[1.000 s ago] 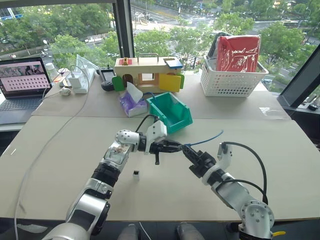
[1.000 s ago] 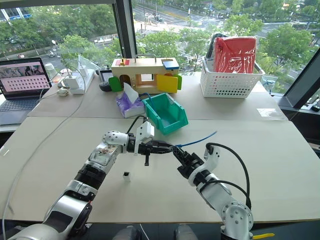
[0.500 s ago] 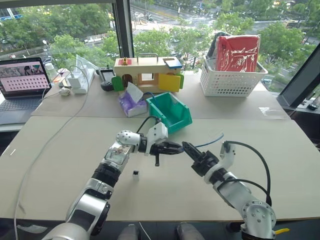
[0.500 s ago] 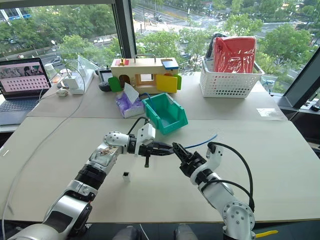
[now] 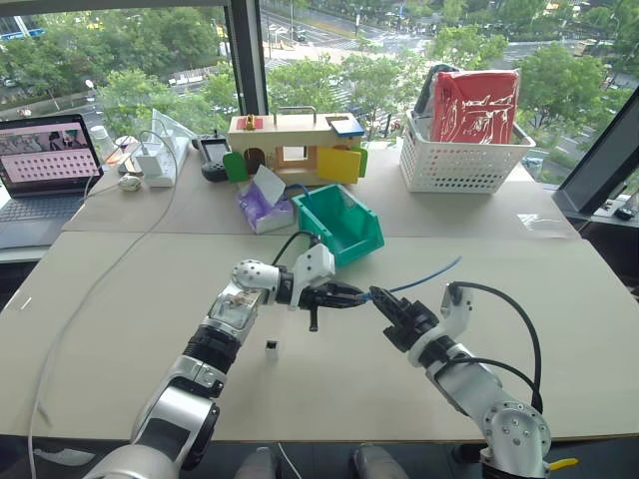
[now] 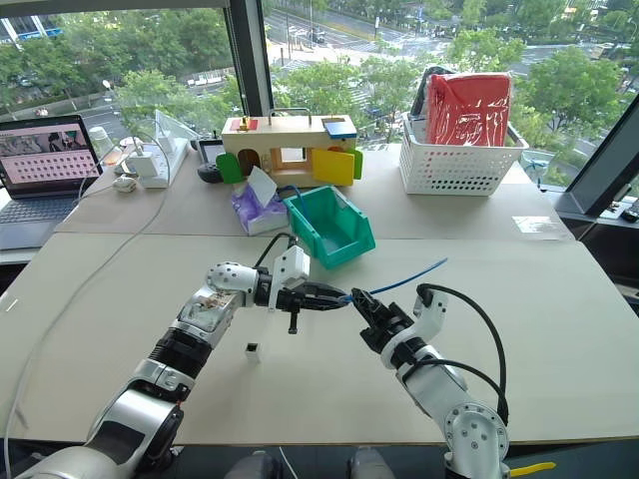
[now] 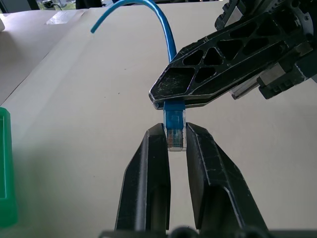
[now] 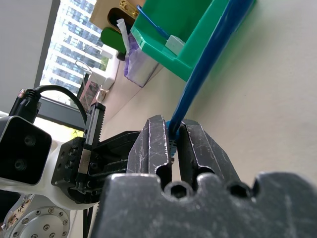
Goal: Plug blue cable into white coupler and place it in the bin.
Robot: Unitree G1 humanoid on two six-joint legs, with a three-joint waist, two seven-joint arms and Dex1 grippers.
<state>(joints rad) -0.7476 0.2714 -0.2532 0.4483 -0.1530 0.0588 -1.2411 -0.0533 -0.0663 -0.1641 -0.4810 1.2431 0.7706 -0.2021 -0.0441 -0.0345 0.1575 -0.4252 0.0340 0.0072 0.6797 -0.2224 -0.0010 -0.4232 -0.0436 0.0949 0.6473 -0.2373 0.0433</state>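
Observation:
The blue cable (image 5: 424,274) hangs in the air between my two grippers, its free end arching toward the right. In the left wrist view its clear plug (image 7: 175,133) sits pinched between my left gripper's (image 7: 175,130) fingers. My right gripper (image 5: 377,296) is shut on the cable just behind the plug, tip to tip with the left gripper (image 5: 354,293). The white coupler (image 5: 271,346) stands alone on the table below my left forearm, touched by neither gripper. The teal bin (image 5: 339,225) sits open on the table just beyond the grippers.
A purple tissue pack (image 5: 262,205) lies left of the bin, with a wooden toy house (image 5: 295,145) behind it. A white lattice basket (image 5: 464,150) holding a red bag stands at the back right. A laptop (image 5: 45,160) and a long white cord (image 5: 110,269) lie at the left.
My right gripper has just shut on the cable close behind the plug. The cable's free end swung a little higher.

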